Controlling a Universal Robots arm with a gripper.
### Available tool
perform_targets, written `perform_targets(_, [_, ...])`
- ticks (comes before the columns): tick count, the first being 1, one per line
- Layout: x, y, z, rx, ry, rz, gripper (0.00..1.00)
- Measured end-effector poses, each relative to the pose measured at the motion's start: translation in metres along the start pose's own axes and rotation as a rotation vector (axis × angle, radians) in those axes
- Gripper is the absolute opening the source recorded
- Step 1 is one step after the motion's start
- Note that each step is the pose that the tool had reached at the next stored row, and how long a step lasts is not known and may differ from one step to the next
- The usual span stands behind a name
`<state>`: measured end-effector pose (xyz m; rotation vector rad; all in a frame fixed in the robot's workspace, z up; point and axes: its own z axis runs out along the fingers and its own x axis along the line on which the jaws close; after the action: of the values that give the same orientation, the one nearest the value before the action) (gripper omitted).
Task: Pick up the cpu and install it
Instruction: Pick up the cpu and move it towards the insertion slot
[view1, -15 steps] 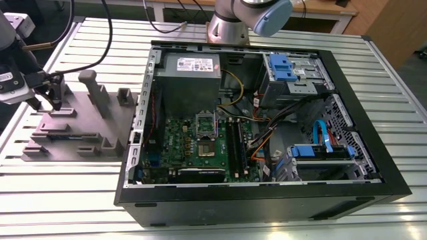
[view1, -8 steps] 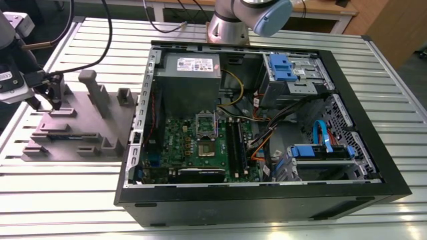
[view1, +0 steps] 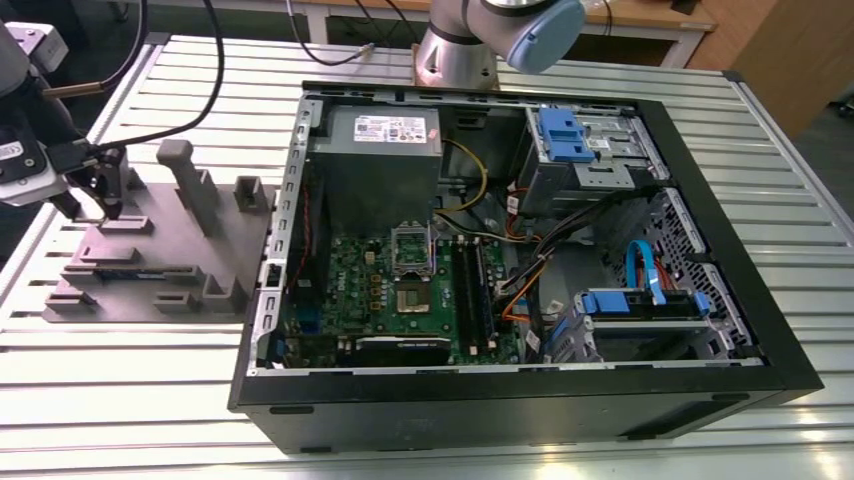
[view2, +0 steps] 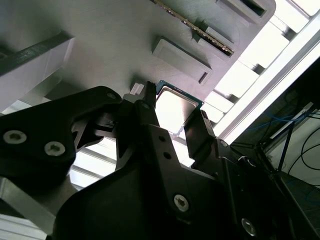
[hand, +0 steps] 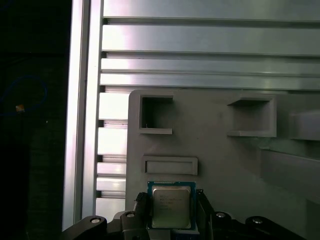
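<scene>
Arm (view1: 514, 30) stretched toward the exterior view's left, gripper (view1: 88, 205) low, downward.

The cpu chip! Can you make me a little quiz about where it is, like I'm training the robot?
1. True or false: the cpu already sits inside the computer case.
2. Which is the gripper nearest to? A the cpu, B the power supply, C the blue cables.
3. Fill in: the holder block under the cpu is ___ in colour.
Key: 1 false; 2 A; 3 grey.
</scene>
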<state>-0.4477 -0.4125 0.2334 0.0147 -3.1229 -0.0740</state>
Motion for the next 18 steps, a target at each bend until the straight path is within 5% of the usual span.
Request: perform_targets(18, [0.0001, 0.0003, -0.0069, 0.0001, 0.0001, 0.0, 0.47])
